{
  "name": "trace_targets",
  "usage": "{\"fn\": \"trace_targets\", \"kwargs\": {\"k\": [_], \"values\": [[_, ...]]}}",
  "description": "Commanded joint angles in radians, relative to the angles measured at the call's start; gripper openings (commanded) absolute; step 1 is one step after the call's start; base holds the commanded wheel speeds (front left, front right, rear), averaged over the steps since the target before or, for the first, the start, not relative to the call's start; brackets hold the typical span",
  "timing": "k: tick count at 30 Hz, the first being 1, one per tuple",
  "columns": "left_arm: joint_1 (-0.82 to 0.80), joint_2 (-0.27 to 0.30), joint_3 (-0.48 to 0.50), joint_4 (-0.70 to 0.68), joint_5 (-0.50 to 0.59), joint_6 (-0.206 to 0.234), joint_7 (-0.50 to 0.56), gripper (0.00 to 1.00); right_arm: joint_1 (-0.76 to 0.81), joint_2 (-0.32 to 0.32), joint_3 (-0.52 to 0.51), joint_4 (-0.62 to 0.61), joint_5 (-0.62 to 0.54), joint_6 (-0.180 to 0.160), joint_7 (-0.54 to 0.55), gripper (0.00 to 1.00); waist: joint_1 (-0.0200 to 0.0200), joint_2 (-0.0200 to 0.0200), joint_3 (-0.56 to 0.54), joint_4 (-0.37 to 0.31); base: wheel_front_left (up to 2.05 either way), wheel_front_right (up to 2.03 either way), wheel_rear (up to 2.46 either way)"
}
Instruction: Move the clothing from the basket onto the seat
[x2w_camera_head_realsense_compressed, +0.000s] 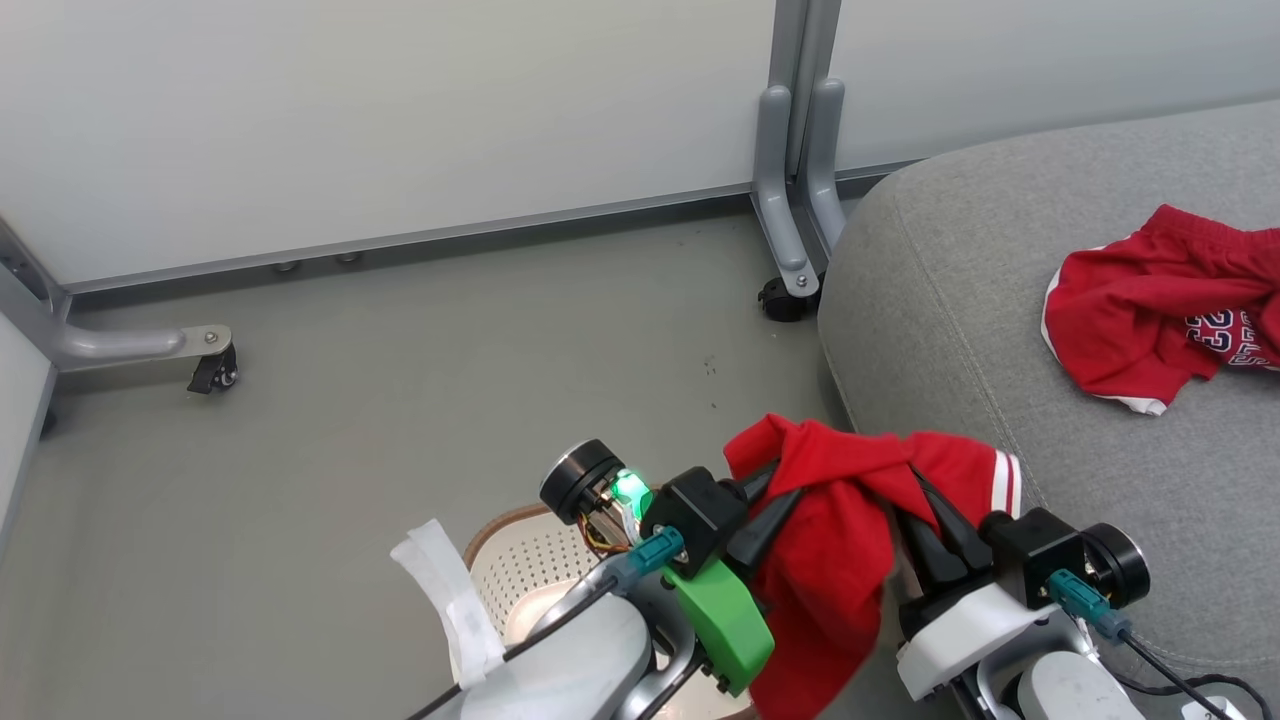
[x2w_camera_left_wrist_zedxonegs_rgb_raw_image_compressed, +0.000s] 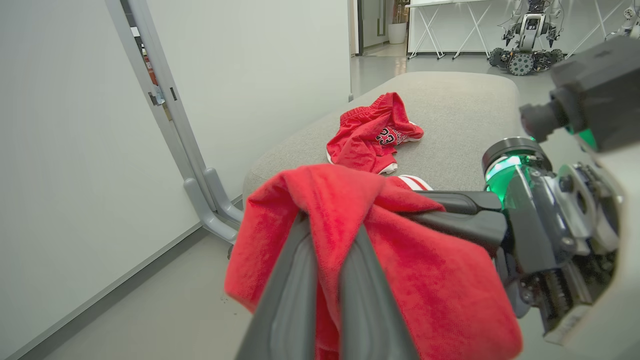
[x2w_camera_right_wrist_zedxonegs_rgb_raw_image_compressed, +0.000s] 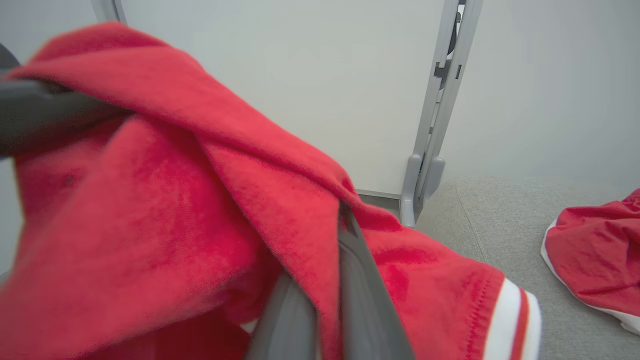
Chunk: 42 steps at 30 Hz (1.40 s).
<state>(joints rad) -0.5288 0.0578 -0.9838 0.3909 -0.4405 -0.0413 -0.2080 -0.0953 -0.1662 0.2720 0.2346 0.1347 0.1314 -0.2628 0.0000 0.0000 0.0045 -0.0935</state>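
I have both arms up together with one red garment (x2w_camera_head_realsense_compressed: 830, 560) strung between them. My left end effector (x2w_camera_head_realsense_compressed: 775, 495) is closed on the cloth. In the left wrist view its two fingers (x2w_camera_left_wrist_zedxonegs_rgb_raw_image_compressed: 295, 280) pinch a fold, and the fabric (x2w_camera_left_wrist_zedxonegs_rgb_raw_image_compressed: 400, 280) drapes over and past their tips. My right end effector (x2w_camera_head_realsense_compressed: 925, 490) is closed on the same garment. In the right wrist view the cloth (x2w_camera_right_wrist_zedxonegs_rgb_raw_image_compressed: 150, 200) runs down between its fingers (x2w_camera_right_wrist_zedxonegs_rgb_raw_image_compressed: 360, 300), and a cuff with white and red stripes hangs just to their right. From the left wrist I also see the right end effector (x2w_camera_left_wrist_zedxonegs_rgb_raw_image_compressed: 415, 210) coming in from the side, its tips buried in the fabric close beside my left ones.

The bulk of the garment sags between and below the two end effectors, off the ground.

The basket (x2w_camera_head_realsense_compressed: 525, 570) sits on the floor (x2w_camera_head_realsense_compressed: 400, 400) below and behind the left end effector, partly hidden by that arm. I cannot tell whether anything is in it.

The seat (x2w_camera_head_realsense_compressed: 960, 300) starts just beside the right end effector, on its outer side, and stretches away ahead of it. The striped cuff hangs at the cushion's near edge. I cannot tell whether it touches.

The shorts (x2w_camera_head_realsense_compressed: 1130, 320) lie crumpled on the seat well ahead of the right end effector and off to its outer side, apart from the held garment. They have white trim and a printed number.

Ahead of both end effectors stand pale partition panels on grey caster legs (x2w_camera_head_realsense_compressed: 795, 230).
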Motion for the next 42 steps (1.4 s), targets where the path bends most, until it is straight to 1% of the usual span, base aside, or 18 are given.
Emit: {"fn": "trace_targets", "kwargs": {"k": [1,2,3,4,14,24,42], "values": [[0.004,0.01,0.001,0.002,-0.01,-0.001,-0.006,0.0,0.011,0.003,-0.005,-0.005,-0.003,-0.001,-0.003,0.0,0.0,0.0,-0.001,0.001,0.0,0.0,0.0],[0.007,0.01,0.005,0.002,-0.015,0.003,-0.009,0.0,0.012,0.006,-0.011,-0.004,0.0,-0.001,-0.003,0.0,0.0,0.0,-0.001,0.002,0.0,0.0,0.0],[0.009,0.01,0.007,0.001,-0.018,0.004,-0.008,0.47,0.013,0.008,-0.015,-0.002,0.001,-0.001,-0.003,0.0,0.0,0.0,-0.001,0.003,0.0,0.0,0.0],[0.011,0.011,0.011,-0.001,-0.021,0.01,-0.013,1.0,0.014,0.011,-0.022,0.0,0.001,-0.001,-0.003,0.0,0.0,0.0,-0.001,0.004,0.0,0.0,0.0],[0.02,0.033,0.007,-0.02,-0.029,-0.001,-0.012,1.0,0.024,0.023,-0.06,0.01,-0.003,-0.001,-0.003,0.0,0.0,0.0,0.005,0.012,0.0,0.0,0.0],[0.018,0.037,0.006,-0.022,-0.033,0.014,-0.018,1.0,0.016,0.025,-0.064,0.009,-0.006,-0.001,-0.003,0.0,0.0,0.0,0.011,0.005,0.0,0.0,0.0],[0.004,0.043,0.002,-0.012,-0.04,0.023,-0.026,1.0,0.009,0.022,-0.06,-0.001,0.007,-0.001,-0.003,0.0,0.0,0.0,0.018,0.002,0.0,0.0,0.0]]}}
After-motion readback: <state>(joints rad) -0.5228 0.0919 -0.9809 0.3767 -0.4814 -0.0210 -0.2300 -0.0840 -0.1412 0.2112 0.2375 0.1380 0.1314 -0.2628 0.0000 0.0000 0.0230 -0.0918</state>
